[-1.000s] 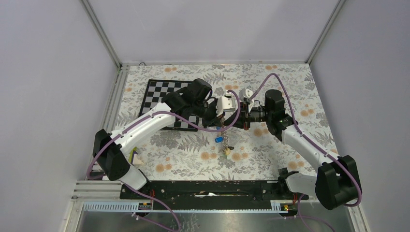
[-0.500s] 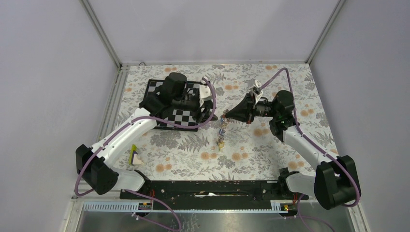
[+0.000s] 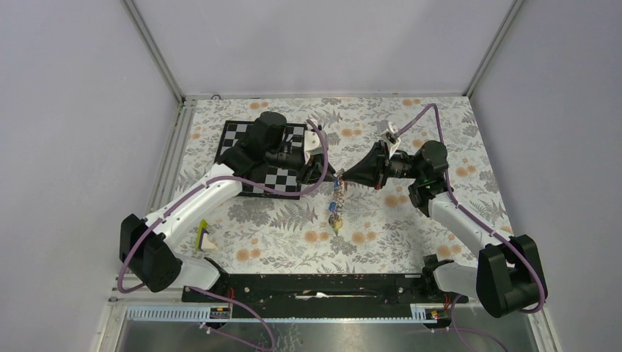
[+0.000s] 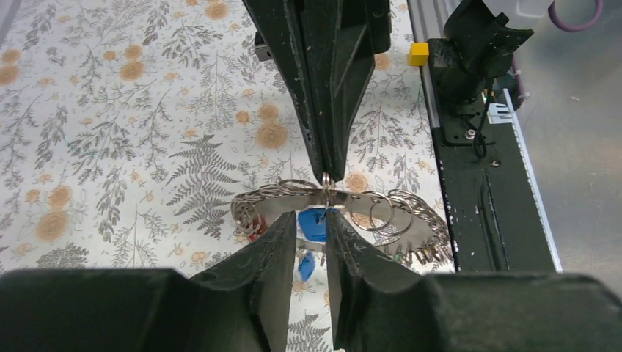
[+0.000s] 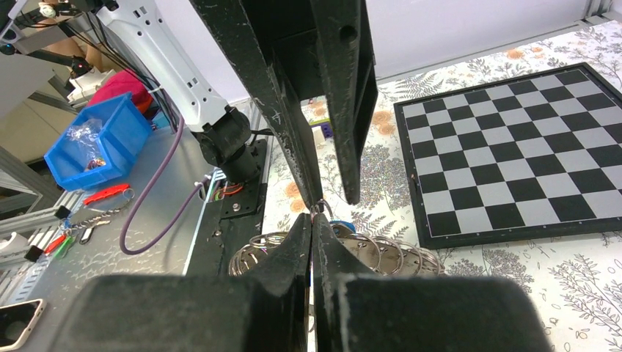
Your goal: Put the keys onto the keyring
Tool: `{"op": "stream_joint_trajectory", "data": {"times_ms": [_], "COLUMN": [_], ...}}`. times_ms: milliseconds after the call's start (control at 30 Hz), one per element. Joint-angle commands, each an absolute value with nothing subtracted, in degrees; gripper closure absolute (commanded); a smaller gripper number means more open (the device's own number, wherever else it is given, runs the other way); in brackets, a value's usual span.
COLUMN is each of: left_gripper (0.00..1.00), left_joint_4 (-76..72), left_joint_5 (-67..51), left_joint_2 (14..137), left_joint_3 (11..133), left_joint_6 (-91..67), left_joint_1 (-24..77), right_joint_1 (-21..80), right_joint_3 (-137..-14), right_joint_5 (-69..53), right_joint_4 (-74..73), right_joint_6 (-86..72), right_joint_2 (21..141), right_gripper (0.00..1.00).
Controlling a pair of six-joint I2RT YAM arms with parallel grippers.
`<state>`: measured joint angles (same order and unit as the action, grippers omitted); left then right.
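The keyring (image 3: 337, 196) is a grey chain of metal rings, hanging in the air with small coloured keys on it. My right gripper (image 3: 343, 177) is shut on its top ring; the right wrist view shows the jaws pressed together (image 5: 310, 217) on the keyring (image 5: 381, 253). My left gripper (image 3: 323, 173) is just left of it, jaws a narrow gap apart. In the left wrist view my left gripper (image 4: 310, 218) points at the keyring (image 4: 279, 193), with a blue key (image 4: 314, 226) just beyond the gap and a red key (image 4: 251, 229) to the left. The right gripper (image 4: 327, 174) comes in level from my right.
A black-and-white chessboard (image 3: 249, 147) lies on the floral cloth under the left arm and shows in the right wrist view (image 5: 513, 147). A small yellow-and-white object (image 3: 204, 238) lies near the left base. The black base rail (image 3: 315, 286) runs along the near edge.
The left gripper pulled back left from the right gripper, then edged back toward it. The right gripper turned and still holds the keyring, which now hangs straight down.
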<state>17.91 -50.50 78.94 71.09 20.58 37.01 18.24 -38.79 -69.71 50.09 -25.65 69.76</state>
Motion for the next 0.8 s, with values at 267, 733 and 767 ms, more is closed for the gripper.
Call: {"op": "stream_joint_trajectory", "data": {"times_ms": [267,733,767], "left_gripper": [0.88,1.00,1.00], "left_joint_4": [15.08,17.39,17.39], "left_joint_5": [-56.89,-54.73,-53.23], "left_joint_2": [79.92,79.72,79.98], "left_joint_3": [70.23,68.30,68.54], "left_joint_6": [22.21,26.57,26.51], "left_joint_1": [36.87,38.06,38.55], "right_joint_1": [17.70,17.14,17.14], "right_joint_3": [-39.31,-39.56,-39.55], "right_joint_5": [-70.00,-67.95,-67.68], "right_joint_4": [54.85,52.62,52.31], "right_joint_6": [-25.98,-24.76,-24.51], "right_joint_2": [69.62,69.55,69.60], "right_gripper": [1.00,1.00,1.00]}}
